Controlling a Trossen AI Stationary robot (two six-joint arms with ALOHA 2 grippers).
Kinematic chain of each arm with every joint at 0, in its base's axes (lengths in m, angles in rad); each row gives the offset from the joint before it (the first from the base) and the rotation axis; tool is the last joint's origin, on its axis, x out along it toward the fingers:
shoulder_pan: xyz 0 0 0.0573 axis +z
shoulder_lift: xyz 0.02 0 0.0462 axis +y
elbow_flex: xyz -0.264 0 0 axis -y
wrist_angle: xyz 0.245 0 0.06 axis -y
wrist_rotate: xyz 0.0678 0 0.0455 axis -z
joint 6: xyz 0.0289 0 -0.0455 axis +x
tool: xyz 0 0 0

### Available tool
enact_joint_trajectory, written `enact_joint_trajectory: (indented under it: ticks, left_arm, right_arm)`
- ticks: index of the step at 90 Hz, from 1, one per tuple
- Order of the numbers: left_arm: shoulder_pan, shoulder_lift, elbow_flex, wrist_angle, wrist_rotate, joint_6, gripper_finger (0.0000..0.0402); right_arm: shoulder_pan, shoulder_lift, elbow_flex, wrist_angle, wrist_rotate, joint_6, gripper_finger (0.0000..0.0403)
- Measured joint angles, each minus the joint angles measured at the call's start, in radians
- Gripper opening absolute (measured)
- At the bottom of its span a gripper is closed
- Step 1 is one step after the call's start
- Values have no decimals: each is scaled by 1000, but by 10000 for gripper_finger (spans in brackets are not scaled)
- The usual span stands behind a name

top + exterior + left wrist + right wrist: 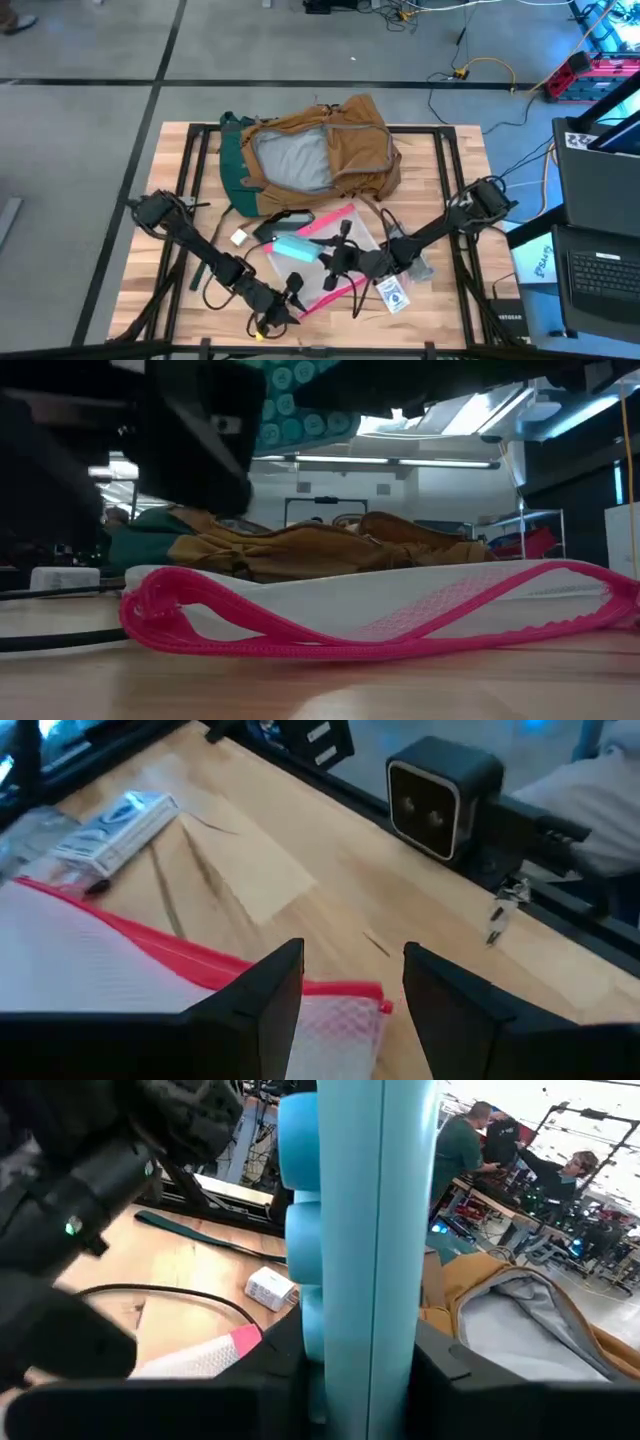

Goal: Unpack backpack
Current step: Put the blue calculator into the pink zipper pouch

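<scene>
With the backpack lying unzipped at the counter's twelve o'clock, unpacking looks well along: right gripper fingers grasp a light-blue item over the pink-edged pouch, left gripper fingers released.

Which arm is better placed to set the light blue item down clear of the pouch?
Right. The right gripper is already shut on the light blue item; the left gripper is open, empty, over the pouch's pink edge.

A soft tan cloth backpack with matt grey lining lies on a pale, smooth wooden table beside a clear plastic pouch edged in ribbed pink fabric.
</scene>
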Motion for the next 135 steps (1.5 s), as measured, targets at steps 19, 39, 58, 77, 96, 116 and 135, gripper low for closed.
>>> enact_joint_trajectory:
  ticks: [19, 39, 58, 77, 96, 116, 135]
  left_arm:
    - [2, 62, 66, 0, -8, 0, 157]
    - [38, 79, 75, -94, -92, -50, 157]
    - [66, 73, 77, -168, -180, -137, 150]
    - [69, 66, 74, -199, -274, -166, 131]
    - [65, 66, 74, -231, -383, -182, 112]
    - [65, 65, 74, -236, -462, -199, 108]
    - [65, 65, 74, -234, -507, -190, 108]
  right_arm:
    - [0, 0, 0, -5, -5, 6, 77]
    - [0, 0, 0, -8, -5, 9, 77]
    - [0, 1, 0, -21, -8, 22, 77]
    - [0, 1, 0, -46, -11, 46, 77]
    - [0, 1, 0, -59, -12, 59, 77]
    - [0, 2, 0, -60, -12, 60, 77]
    - [0, 2, 0, -59, -12, 60, 77]
